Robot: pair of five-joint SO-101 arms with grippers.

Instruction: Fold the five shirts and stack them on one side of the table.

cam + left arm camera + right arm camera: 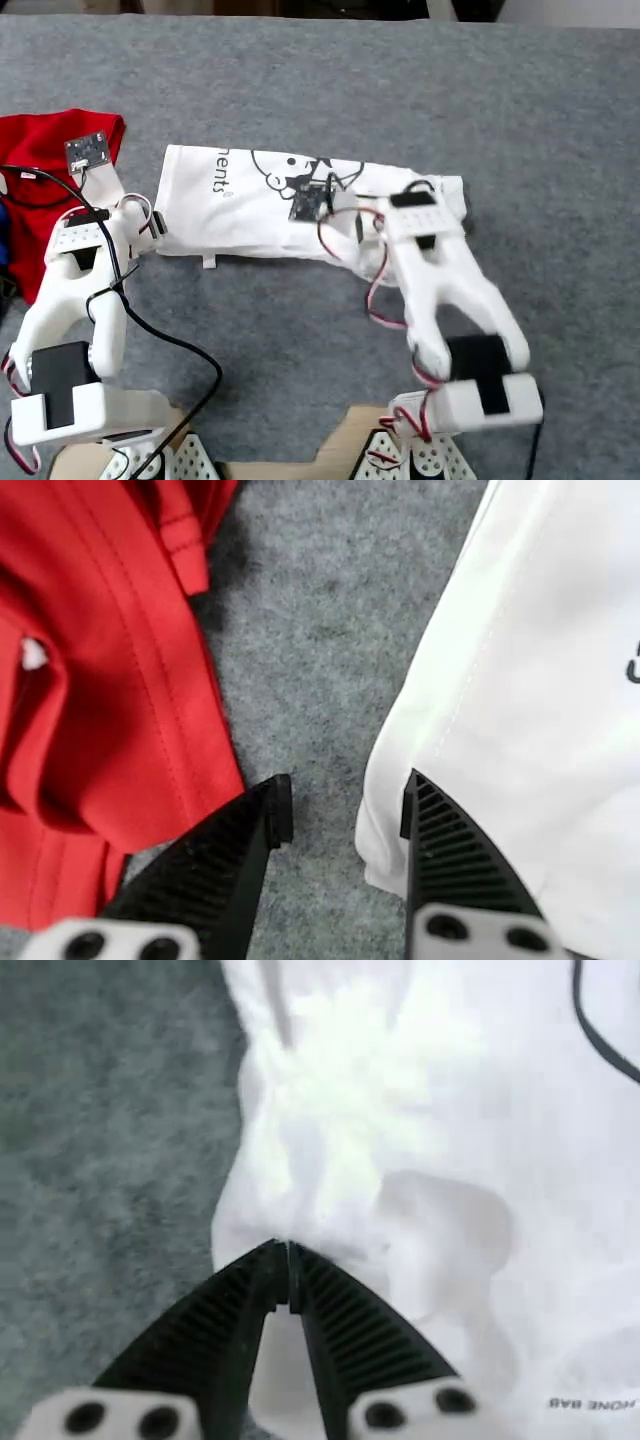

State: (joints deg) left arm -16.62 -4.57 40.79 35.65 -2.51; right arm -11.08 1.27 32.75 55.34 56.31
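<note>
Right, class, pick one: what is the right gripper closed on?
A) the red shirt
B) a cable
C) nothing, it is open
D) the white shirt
D: the right gripper is shut with the white shirt bunched at its tips; the red shirt lies apart from it.

Black lettering [222, 172] is being displayed on the white shirt [245, 218], cut short by a fold. Small print [592, 1403] is being shown reversed; no whole word is being made out.
</note>
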